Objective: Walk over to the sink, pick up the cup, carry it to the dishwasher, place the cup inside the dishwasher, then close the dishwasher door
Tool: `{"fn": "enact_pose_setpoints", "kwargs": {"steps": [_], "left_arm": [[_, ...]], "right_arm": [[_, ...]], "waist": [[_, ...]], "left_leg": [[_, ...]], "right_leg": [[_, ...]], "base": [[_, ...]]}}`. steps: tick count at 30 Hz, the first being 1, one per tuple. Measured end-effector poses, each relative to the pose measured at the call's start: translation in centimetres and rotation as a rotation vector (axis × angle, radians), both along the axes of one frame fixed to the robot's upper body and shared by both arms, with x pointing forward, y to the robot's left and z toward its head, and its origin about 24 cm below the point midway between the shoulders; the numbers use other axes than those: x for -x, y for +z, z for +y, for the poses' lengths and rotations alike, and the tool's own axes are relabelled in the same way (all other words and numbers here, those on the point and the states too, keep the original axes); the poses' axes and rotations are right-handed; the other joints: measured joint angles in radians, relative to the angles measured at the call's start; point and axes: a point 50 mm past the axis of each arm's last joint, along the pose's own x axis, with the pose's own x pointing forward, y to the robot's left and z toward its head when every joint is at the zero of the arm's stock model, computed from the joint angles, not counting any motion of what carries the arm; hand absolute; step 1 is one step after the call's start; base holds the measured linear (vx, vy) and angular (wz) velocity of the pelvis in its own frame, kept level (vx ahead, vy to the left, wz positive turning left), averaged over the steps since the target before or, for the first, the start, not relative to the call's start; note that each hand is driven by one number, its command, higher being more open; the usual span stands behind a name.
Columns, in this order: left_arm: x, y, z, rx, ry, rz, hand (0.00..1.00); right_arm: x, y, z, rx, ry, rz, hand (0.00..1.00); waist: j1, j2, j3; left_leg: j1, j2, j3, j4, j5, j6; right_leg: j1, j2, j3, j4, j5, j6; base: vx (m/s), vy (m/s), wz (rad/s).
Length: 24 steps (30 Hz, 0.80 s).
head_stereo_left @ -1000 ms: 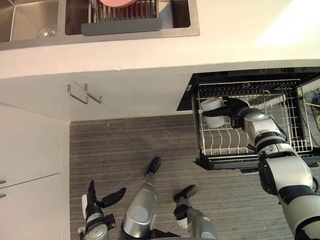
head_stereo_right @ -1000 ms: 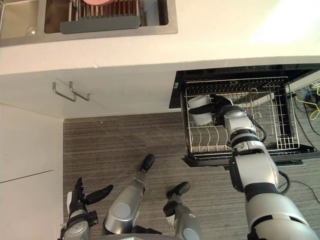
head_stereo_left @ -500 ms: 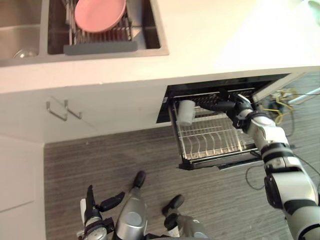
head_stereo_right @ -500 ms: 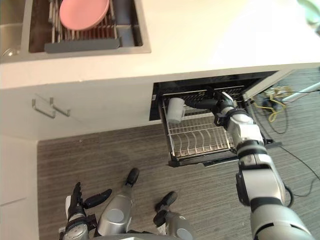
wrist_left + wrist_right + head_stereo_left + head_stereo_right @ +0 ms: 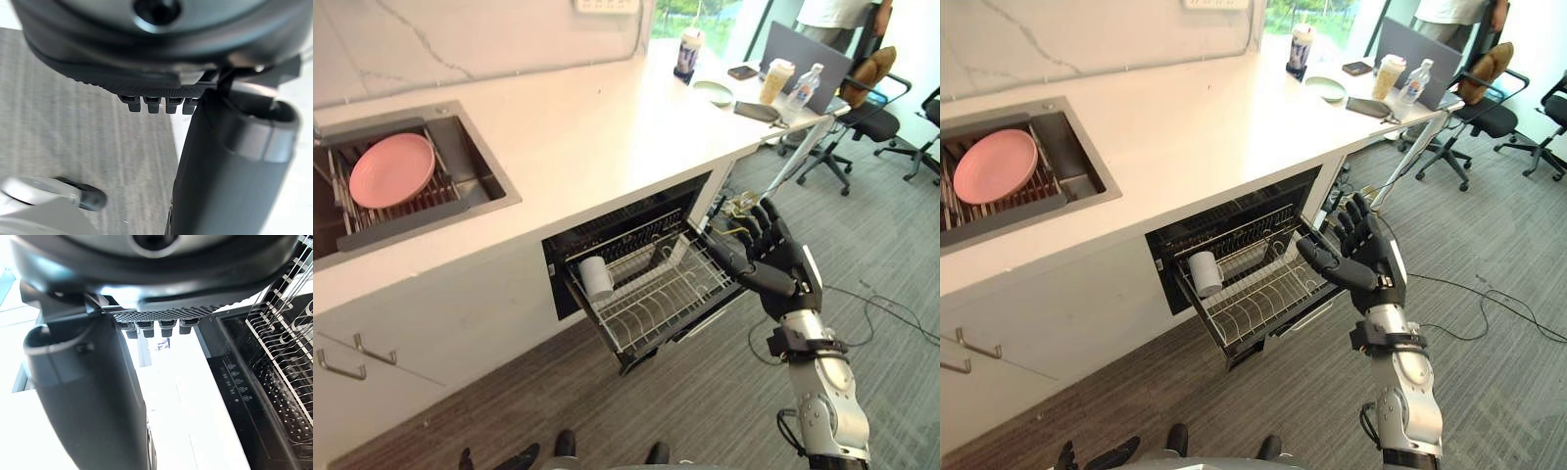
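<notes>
The long white countertop (image 5: 597, 117) crosses the frame's upper half, bearing at its upper-right end a tall tumbler (image 5: 687, 51), a pale green dish (image 5: 714, 93), a lidded paper cup (image 5: 774, 78) and a clear plastic bottle (image 5: 802, 90), while below centre the pulled-out wire dishwasher rack (image 5: 677, 294) carries a white cup (image 5: 597, 278) on its side.

Wire metal dishwasher rack (image 5: 656, 299), smooth white cup (image 5: 598, 279), smooth pale countertop (image 5: 597, 127) — streaky grey floor (image 5: 705, 411)

Cup (image 5: 596, 278) in rack (image 5: 658, 300) at its nine o'clock end, sink (image 5: 475, 166) off at ten o'clock, right hand (image 5: 775, 266) at three.
</notes>
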Motion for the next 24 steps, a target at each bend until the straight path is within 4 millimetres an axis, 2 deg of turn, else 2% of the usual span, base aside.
{"fn": "enact_pose_setpoints", "kwargs": {"steps": [3, 6, 7, 9, 10, 11, 12, 13, 15, 16, 17, 18, 19, 20, 21, 22, 23, 24], "left_arm": [[-0.8, 0.3, -0.7, 0.0, 0.013, -0.033, 1.0], [-1.5, 0.7, -0.8, -0.005, 0.017, -0.067, 1.0], [-1.3, 0.6, -0.8, -0.002, 0.032, -0.063, 1.0], [-0.6, 0.5, -0.9, 0.006, 0.085, -0.058, 1.0], [-0.1, 0.2, -0.9, 0.011, 0.119, -0.044, 1.0], [0.2, 0.0, -0.9, 0.018, 0.145, -0.03, 1.0], [0.4, -0.2, -1.1, 0.024, 0.148, -0.02, 1.0], [0.9, -0.4, -1.8, 0.036, 0.132, -0.002, 1.0], [1.4, -0.2, -2.3, 0.008, 0.056, 0.01, 1.0], [0.9, -0.1, -2.6, -0.002, -0.021, 0.003, 1.0], [0.0, 0.1, -2.6, -0.019, -0.106, -0.006, 1.0], [-0.5, 0.2, -2.5, -0.027, -0.152, -0.011, 1.0], [-1.3, 0.3, -2.2, -0.04, -0.222, -0.021, 1.0], [-1.3, 0.2, -2.8, -0.03, -0.256, -0.014, 1.0], [-1.4, 0.1, -3.1, -0.018, -0.269, -0.012, 1.0], [-1.9, 0.3, -3.4, -0.025, -0.322, -0.024, 1.0], [-2.5, 0.5, -3.2, -0.044, -0.376, -0.042, 1.0], [-2.8, 0.5, -3.1, -0.048, -0.399, -0.042, 1.0]], "right_arm": [[-0.1, 0.2, 1.1, 0.001, 0.071, -0.027, 1.0], [-0.2, 0.5, 1.2, 0.004, 0.08, -0.05, 1.0], [-0.3, 0.7, 1.2, 0.013, 0.081, -0.055, 1.0], [-0.6, 1.2, 0.7, 0.034, 0.077, -0.073, 1.0], [-0.8, 1.8, 0.1, 0.041, 0.061, -0.092, 1.0], [-0.9, 2.4, -0.7, 0.039, 0.031, -0.118, 1.0], [-1.0, 2.6, -1.3, 0.04, 0.007, -0.126, 1.0], [-1.0, 3.1, -2.3, 0.032, -0.034, -0.138, 1.0], [-0.9, 3.3, -2.9, 0.009, -0.065, -0.158, 1.0], [-0.8, 3.5, -3.0, -0.005, -0.082, -0.187, 1.0], [-0.9, 3.5, -2.9, -0.018, -0.095, -0.193, 1.0], [-1.1, 3.4, -2.6, -0.029, -0.094, -0.191, 1.0], [-1.4, 3.3, -2.1, -0.047, -0.086, -0.189, 1.0], [-1.8, 3.2, -1.5, -0.047, -0.069, -0.181, 1.0], [-1.9, 2.9, -1.3, -0.058, -0.071, -0.171, 1.0], [-1.4, 2.2, -1.4, -0.065, -0.089, -0.142, 1.0], [-0.6, 1.1, -1.5, -0.081, -0.118, -0.1, 1.0], [0.0, 0.6, -1.5, -0.09, -0.136, -0.077, 1.0]], "waist": [[0.013, 0.038, -0.007], [0.02, 0.042, -0.005], [0.03, 0.044, -0.004], [0.036, 0.047, -0.004], [0.029, 0.042, -0.007], [0.022, 0.043, -0.005], [0.022, 0.057, -0.003], [0.014, 0.086, 0.0], [0.006, 0.112, -0.018], [0.002, 0.12, -0.02], [0.002, 0.122, -0.016], [0.002, 0.113, -0.011], [0.019, 0.088, -0.001], [0.022, 0.123, -0.008], [0.017, 0.118, -0.006], [-0.005, 0.128, -0.012], [-0.038, 0.135, -0.014], [-0.053, 0.13, -0.01]], "left_leg": [[0.001, -0.003, -0.024, 0.002, -0.001, -0.002], [-0.052, -0.006, -0.087, 0.016, 0.007, -0.006], [-0.073, 0.004, -0.056, 0.023, 0.003, -0.001], [-0.09, 0.034, 0.082, 0.032, -0.014, 0.027], [-0.107, 0.06, 0.219, 0.066, -0.041, 0.067], [-0.137, 0.111, 0.375, 0.168, -0.065, 0.117], [-0.151, 0.142, 0.45, 0.235, -0.057, 0.147], [-0.158, 0.154, 0.5, 0.294, -0.035, 0.112], [-0.115, 0.098, 0.447, 0.176, -0.008, 0.066], [-0.089, 0.056, 0.397, 0.066, 0.033, 0.047], [-0.071, 0.031, 0.377, -0.005, 0.032, 0.051], [-0.079, 0.022, 0.385, -0.003, 0.011, 0.046], [-0.098, 0.006, 0.406, 0.081, -0.005, 0.055], [-0.116, 0.014, 0.382, 0.147, -0.037, 0.062], [-0.115, -0.005, 0.366, 0.142, -0.036, 0.069], [-0.107, -0.025, 0.312, 0.105, -0.017, 0.098], [-0.109, -0.035, 0.235, 0.072, 0.006, 0.1], [-0.111, -0.038, 0.193, 0.057, 0.015, 0.098]], "right_leg": [[0.02, -0.004, -0.028, 0.0, -0.006, 0.008], [0.019, -0.007, -0.101, -0.007, -0.011, 0.014], [0.019, -0.007, -0.133, -0.01, -0.012, 0.015], [0.025, 0.0, -0.186, -0.018, 0.005, -0.002], [0.039, -0.011, -0.245, -0.035, 0.012, -0.003], [0.057, -0.036, -0.298, -0.031, 0.006, 0.004], [0.067, -0.039, -0.323, -0.02, 0.001, 0.011], [0.091, -0.056, -0.363, 0.034, -0.033, 0.028], [0.11, -0.095, -0.422, 0.119, -0.083, 0.042], [0.105, -0.128, -0.47, 0.185, -0.112, 0.042], [0.099, -0.156, -0.501, 0.226, -0.116, 0.038], [0.1, -0.174, -0.515, 0.23, -0.115, 0.037], [0.098, -0.214, -0.52, 0.225, -0.119, 0.051], [0.094, -0.216, -0.504, 0.262, -0.117, 0.057], [0.092, -0.233, -0.47, 0.283, -0.117, 0.041], [0.031, -0.248, -0.291, 0.382, -0.133, -0.095], [-0.006, -0.184, -0.032, 0.405, -0.18, -0.085], [-0.007, -0.131, 0.09, 0.383, -0.206, -0.057]], "base": [[-0.04, 0.001, 0.22], [-0.06, -0.024, 0.76], [-0.05, -0.032, 0.84], [-0.01, -0.018, 0.79], [0.07, 0.066, 1.22], [0.08, 0.098, 1.28], [0.07, 0.129, 1.34], [0.05, 0.165, 1.29], [0.03, 0.197, 1.32], [-0.04, 0.179, 1.22], [-0.07, 0.172, 1.19], [-0.06, 0.174, 0.77], [0.05, 0.147, 0.41], [0.06, 0.159, 0.36], [0.04, 0.209, 0.67], [-0.03, 0.231, 1.39], [-0.03, 0.176, 1.69], [-0.02, 0.044, 1.83]]}}
